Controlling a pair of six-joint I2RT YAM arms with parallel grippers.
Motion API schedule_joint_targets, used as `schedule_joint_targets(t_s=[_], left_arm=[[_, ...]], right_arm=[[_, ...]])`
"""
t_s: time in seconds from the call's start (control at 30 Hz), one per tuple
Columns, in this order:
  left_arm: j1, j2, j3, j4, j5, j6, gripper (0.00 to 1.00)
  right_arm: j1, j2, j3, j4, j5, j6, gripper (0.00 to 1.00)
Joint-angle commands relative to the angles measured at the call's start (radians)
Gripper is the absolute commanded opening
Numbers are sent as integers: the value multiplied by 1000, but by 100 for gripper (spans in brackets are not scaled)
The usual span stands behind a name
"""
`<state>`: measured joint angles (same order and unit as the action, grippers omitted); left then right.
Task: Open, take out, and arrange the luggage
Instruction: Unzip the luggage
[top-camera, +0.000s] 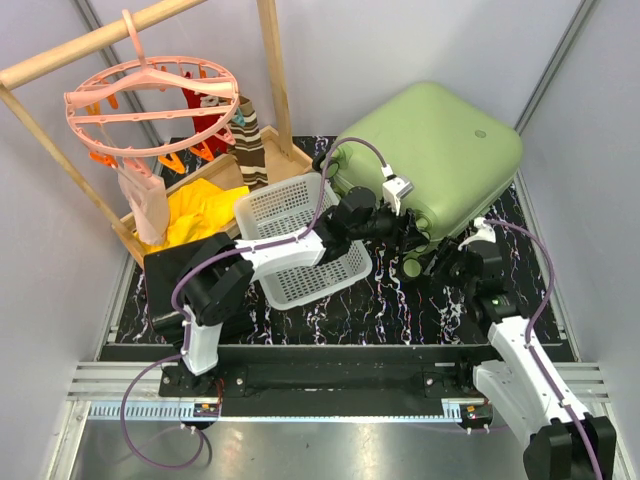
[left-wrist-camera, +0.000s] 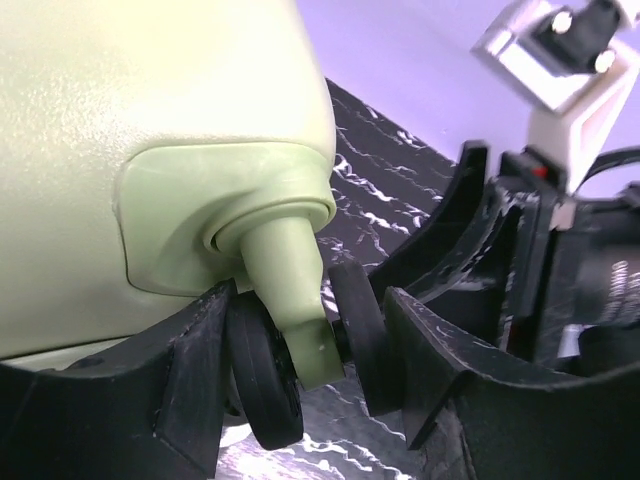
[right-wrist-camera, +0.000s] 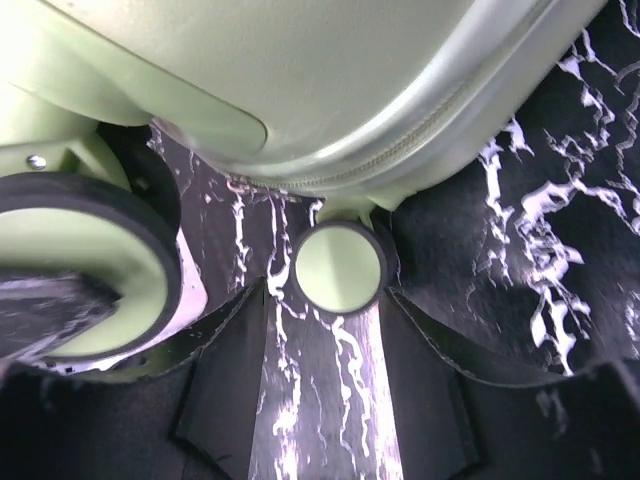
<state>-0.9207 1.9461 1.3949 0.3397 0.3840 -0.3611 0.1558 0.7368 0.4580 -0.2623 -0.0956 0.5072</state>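
Note:
The luggage (top-camera: 430, 150), a light-green hard-shell suitcase, lies closed on the black marbled mat at the back right. My left gripper (top-camera: 408, 240) reaches across to its near edge. In the left wrist view the gripper (left-wrist-camera: 310, 350) is shut on a twin-wheel caster (left-wrist-camera: 290, 300), one finger against each dark wheel. My right gripper (top-camera: 452, 262) sits low just right of it. In the right wrist view it (right-wrist-camera: 325, 305) is open and empty, with a small green-faced wheel (right-wrist-camera: 338, 268) just beyond the fingertips. The suitcase shell (right-wrist-camera: 330, 70) fills the top of that view.
A white perforated basket (top-camera: 270, 205) lies under my left arm, left of the suitcase. A black boxy case (top-camera: 165, 265) sits at the left. A wooden rack with a pink peg hanger (top-camera: 150, 100) and a yellow cloth (top-camera: 200, 215) stands at the back left.

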Motion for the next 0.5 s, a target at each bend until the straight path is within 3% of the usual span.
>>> schedule_joint_targets(t_s=[0.0, 0.07, 0.47], left_arm=[[-3, -4, 53, 111, 139, -119, 6], [3, -3, 49, 166, 164, -194, 0], [13, 25, 35, 364, 243, -463, 0]], right_arm=[[-2, -4, -54, 242, -35, 21, 56], [1, 16, -76, 305, -41, 21, 56], [120, 127, -145, 581, 37, -32, 56]])
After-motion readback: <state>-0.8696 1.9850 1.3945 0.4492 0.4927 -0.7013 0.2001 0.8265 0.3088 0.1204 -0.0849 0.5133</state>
